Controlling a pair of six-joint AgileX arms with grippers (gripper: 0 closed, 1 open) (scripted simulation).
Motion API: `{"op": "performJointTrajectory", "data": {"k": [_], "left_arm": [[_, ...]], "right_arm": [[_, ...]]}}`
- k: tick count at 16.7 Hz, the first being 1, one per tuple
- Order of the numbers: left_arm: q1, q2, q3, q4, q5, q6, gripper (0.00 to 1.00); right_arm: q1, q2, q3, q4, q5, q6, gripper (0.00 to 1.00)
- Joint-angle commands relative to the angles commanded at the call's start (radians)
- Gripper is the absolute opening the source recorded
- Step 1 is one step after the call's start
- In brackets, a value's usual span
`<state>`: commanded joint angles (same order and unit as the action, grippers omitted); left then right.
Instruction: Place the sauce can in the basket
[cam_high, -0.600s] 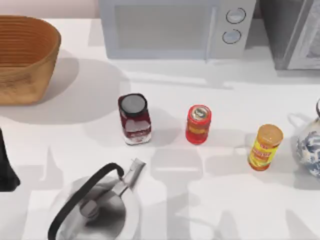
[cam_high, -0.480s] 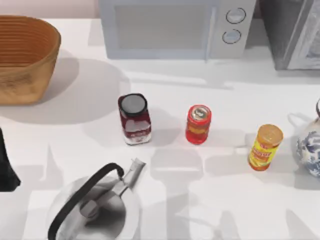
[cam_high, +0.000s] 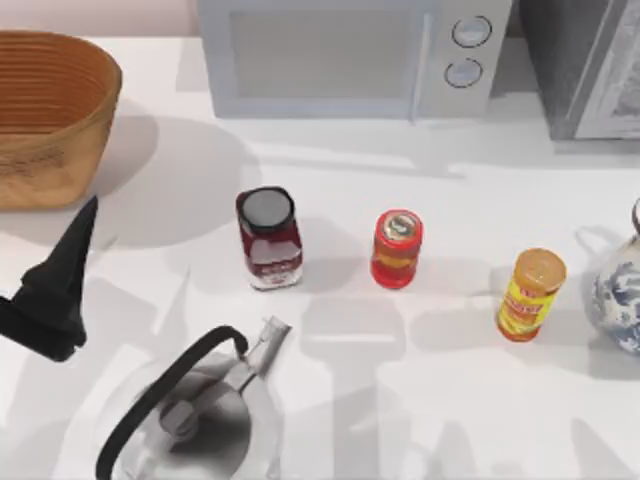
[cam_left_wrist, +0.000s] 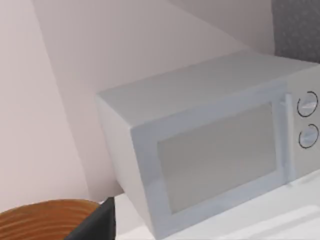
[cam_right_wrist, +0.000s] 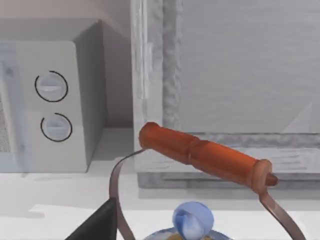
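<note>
Top view shows my left gripper (cam_high: 62, 275) near the left edge, empty; its opening I cannot tell. Small red cylindrical sauce can (cam_high: 397, 248) stands mid-table, well apart from the tan woven oval basket (cam_high: 45, 150) far left, awaiting pickup.

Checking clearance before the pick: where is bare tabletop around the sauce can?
Bare strip between the microwave and the row of jar, sauce can and yellow bottle; also right of the kettle. Crowded where the kettle's spout nears the jar.
</note>
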<state>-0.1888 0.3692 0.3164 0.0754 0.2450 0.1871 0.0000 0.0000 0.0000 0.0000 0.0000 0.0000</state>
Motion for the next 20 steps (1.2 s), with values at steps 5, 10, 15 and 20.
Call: {"op": "performJointTrajectory", "data": {"k": [5, 10, 15, 20], "left_arm": [[-0.099, 0.489, 0.249, 0.058, 0.182, 0.155, 1.0], [-0.159, 0.81, 0.417, 0.157, 0.347, 0.305, 1.0], [-0.167, 1.215, 0.558, 0.242, 0.483, 0.406, 1.0], [-0.184, 1.592, 0.651, 0.265, 0.608, 0.427, 1.0]], "right_arm": [[0.0, 0.0, 0.0, 0.0, 0.0, 0.0, 1.0], [0.0, 0.0, 0.0, 0.0, 0.0, 0.0, 1.0], [0.0, 0.0, 0.0, 0.0, 0.0, 0.0, 1.0], [0.0, 0.0, 0.0, 0.0, 0.0, 0.0, 1.0]]}}
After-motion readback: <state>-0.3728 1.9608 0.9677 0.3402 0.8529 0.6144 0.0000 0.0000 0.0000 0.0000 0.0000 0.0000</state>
